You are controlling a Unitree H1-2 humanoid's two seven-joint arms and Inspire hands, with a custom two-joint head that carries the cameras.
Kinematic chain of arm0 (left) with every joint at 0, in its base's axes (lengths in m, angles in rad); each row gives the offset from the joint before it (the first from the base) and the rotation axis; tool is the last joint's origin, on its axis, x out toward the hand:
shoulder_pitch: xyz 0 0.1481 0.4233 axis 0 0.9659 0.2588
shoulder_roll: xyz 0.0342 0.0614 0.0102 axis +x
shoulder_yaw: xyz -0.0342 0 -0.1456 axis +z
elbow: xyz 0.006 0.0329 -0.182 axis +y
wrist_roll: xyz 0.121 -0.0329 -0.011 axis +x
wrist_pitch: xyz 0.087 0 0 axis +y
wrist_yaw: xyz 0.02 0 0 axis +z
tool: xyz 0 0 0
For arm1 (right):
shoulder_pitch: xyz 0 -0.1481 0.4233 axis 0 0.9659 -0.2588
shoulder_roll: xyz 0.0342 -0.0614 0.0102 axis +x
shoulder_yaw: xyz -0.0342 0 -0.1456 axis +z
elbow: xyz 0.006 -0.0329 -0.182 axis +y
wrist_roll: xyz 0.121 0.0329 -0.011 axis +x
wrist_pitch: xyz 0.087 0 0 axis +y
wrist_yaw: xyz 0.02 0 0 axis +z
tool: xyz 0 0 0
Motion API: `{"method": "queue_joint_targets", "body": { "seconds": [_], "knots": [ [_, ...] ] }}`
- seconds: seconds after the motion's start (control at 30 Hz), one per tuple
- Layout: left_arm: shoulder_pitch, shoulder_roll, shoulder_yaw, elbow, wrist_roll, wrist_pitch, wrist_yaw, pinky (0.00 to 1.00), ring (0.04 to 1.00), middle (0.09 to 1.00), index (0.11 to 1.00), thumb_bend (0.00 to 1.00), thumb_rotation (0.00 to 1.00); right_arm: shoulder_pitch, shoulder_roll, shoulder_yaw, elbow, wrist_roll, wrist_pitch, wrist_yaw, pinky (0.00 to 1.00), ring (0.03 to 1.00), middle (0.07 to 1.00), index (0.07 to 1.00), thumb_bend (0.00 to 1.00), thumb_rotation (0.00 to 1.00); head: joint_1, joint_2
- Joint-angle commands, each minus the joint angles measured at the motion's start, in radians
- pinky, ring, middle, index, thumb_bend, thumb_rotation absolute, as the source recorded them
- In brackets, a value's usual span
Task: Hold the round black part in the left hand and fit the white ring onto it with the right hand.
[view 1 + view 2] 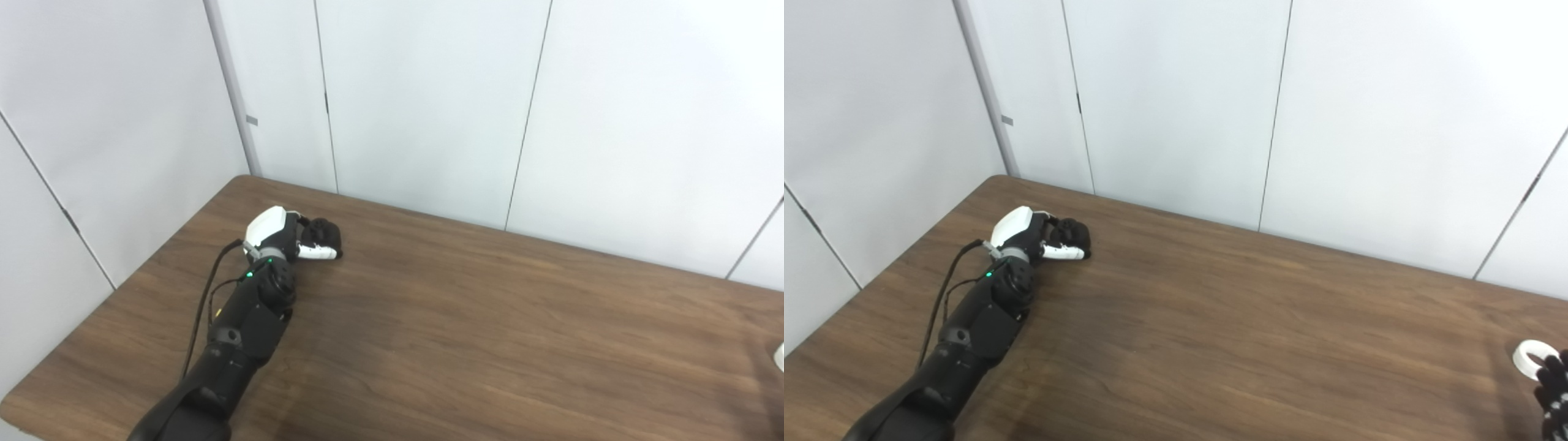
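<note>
Far over at the back-left corner of the brown wood worktop (465, 343), the left robot hand (278, 236) lies low on the surface with its fingers (317, 252) curled round the round black part (323, 233); the part sits on the wood, enclosed by that grip. The dark arm runs back from it to the bottom edge, a cable looping beside it.

The white ring (1532, 357) lies flat near the right edge, well apart from the black part. The left eye view catches only a sliver of it at the frame's border. The right eye view shows the whole ring, and also the right robot hand (1554, 392), just beside the ring at the lower right corner. Only its dark fingertips (1551, 370) show there, and I cannot tell whether that hand is spread or closed. White wall panels (429, 104) stand behind.
</note>
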State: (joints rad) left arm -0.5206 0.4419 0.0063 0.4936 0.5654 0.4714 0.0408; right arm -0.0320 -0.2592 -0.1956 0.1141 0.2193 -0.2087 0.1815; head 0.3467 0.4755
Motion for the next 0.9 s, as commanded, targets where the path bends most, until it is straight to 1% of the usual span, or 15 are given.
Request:
{"method": "queue_joint_targets", "body": {
  "seconds": [0.0, 0.07, 0.17, 0.3, 0.53, 0.67, 0.77, 0.87],
  "knots": [
    [-0.029, 0.023, -0.006, -0.012, -0.012, -0.005, 0.005, 1.0, 0.957, 0.866, 0.542, 0.63, 0.11, 0.093, 0.056, 0.016, 0.099, 0.016, -0.017, 0.004, 1.0, 0.976, 0.978, 0.987, 0.51, 1.0, 0.001, 0.0],
    [-0.026, 0.022, -0.006, -0.014, -0.02, -0.009, 0.013, 1.0, 0.939, 0.85, 0.499, 0.55, 0.07, 0.094, 0.056, 0.016, 0.099, 0.017, -0.018, 0.006, 1.0, 0.975, 0.978, 0.987, 0.5, 1.0, -0.002, 0.001],
    [-0.025, 0.026, -0.019, -0.007, -0.023, -0.02, 0.026, 1.0, 0.913, 0.834, 0.485, 0.52, 0.05, 0.092, 0.055, 0.015, 0.107, 0.025, -0.029, 0.016, 1.0, 0.977, 0.981, 0.991, 0.49, 1.0, -0.002, 0.001],
    [-0.022, 0.036, -0.046, -0.012, -0.018, -0.02, 0.03, 0.99, 0.896, 0.817, 0.484, 0.52, 0.05, 0.092, 0.054, 0.015, 0.109, 0.025, -0.03, 0.019, 1.0, 0.977, 0.98, 0.991, 0.48, 1.0, 0.0, 0.002],
    [-0.01, 0.048, -0.074, -0.042, -0.008, -0.015, 0.039, 1.0, 0.912, 0.821, 0.484, 0.52, 0.05, 0.091, 0.053, 0.017, 0.111, 0.018, -0.033, 0.016, 1.0, 0.981, 0.983, 0.993, 0.48, 1.0, 0.0, 0.004],
    [0.0, 0.064, -0.104, -0.062, 0.012, -0.026, 0.041, 1.0, 0.91, 0.805, 0.484, 0.52, 0.05, 0.092, 0.053, 0.019, 0.109, 0.009, -0.026, 0.01, 1.0, 0.981, 0.983, 0.991, 0.48, 1.0, -0.005, 0.007],
    [0.011, 0.072, -0.127, -0.094, 0.027, -0.024, 0.044, 1.0, 0.903, 0.79, 0.483, 0.52, 0.05, 0.093, 0.054, 0.022, 0.104, 0.008, -0.024, 0.009, 1.0, 0.981, 0.982, 0.995, 0.48, 1.0, -0.01, 0.008],
    [0.025, 0.076, -0.14, -0.137, 0.043, -0.022, 0.041, 1.0, 0.9, 0.786, 0.484, 0.52, 0.05, 0.093, 0.058, 0.024, 0.096, 0.0, -0.015, 0.002, 0.99, 0.976, 0.982, 0.993, 0.52, 1.0, -0.014, 0.009]
  ]
}}
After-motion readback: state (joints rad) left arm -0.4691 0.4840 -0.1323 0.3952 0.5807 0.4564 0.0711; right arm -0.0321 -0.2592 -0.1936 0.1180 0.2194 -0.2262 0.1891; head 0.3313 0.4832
